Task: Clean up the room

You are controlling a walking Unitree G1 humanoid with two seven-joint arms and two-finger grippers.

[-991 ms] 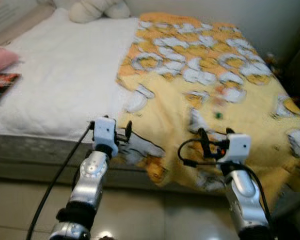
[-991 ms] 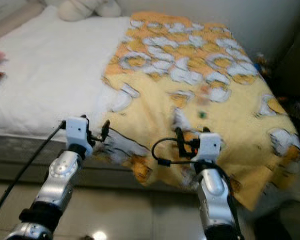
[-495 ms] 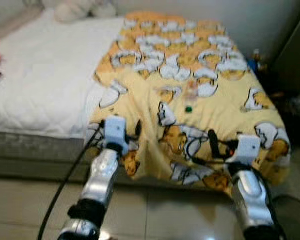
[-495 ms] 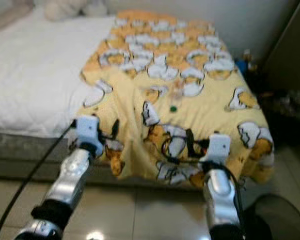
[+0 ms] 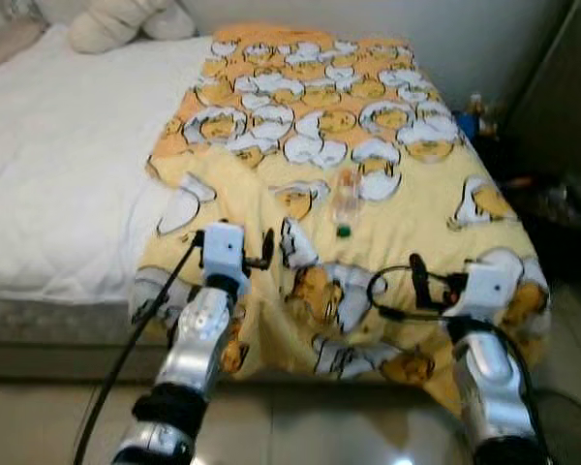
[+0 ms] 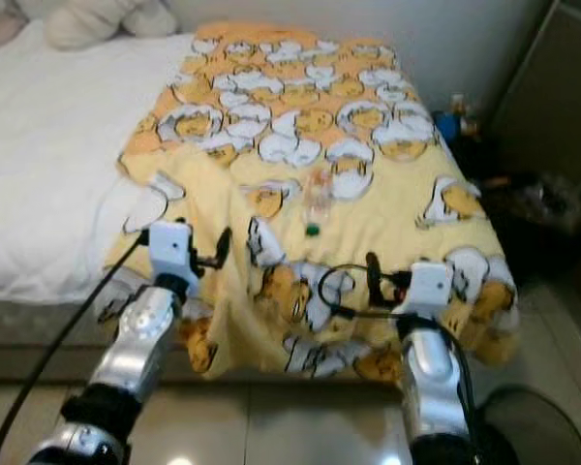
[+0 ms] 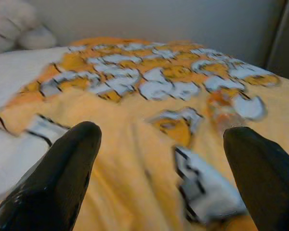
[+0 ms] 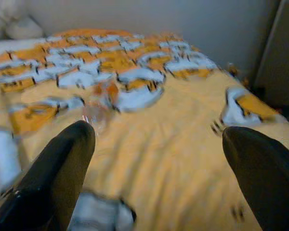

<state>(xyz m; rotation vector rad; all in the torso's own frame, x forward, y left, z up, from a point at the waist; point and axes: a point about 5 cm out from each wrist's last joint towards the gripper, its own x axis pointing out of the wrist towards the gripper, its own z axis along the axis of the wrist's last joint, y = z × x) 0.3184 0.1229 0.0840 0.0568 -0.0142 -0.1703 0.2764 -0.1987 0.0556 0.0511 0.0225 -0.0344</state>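
A clear plastic bottle (image 5: pixel 346 201) with a green cap lies on the yellow cartoon-print blanket (image 5: pixel 271 189), near the middle of the bed's foot end. Both arms are raised in front of me, short of the bed's edge. My left gripper (image 5: pixel 264 250) is open, near the blanket's hanging left corner. My right gripper (image 5: pixel 416 278) is open as well, near the blanket's right front part. The left wrist view looks between its black fingers (image 7: pixel 62 178) at the bottle (image 7: pixel 225 114), some way off. In the right wrist view the blurred bottle (image 8: pixel 98 109) lies beyond the gripper (image 8: pixel 158 131).
Left of the blanket the white mattress (image 5: pixel 58 165) is bare, with pale pillows (image 5: pixel 116 24) at the head end. A dark cabinet (image 5: pixel 562 97) and small clutter (image 5: pixel 479 114) stand to the right of the bed. Tiled floor (image 5: pixel 300 426) lies under my arms.
The whole picture has shifted: the camera turned right, so the blanket is now centred and sharp. The pink thing and red book have left the view. Both grippers stay open.
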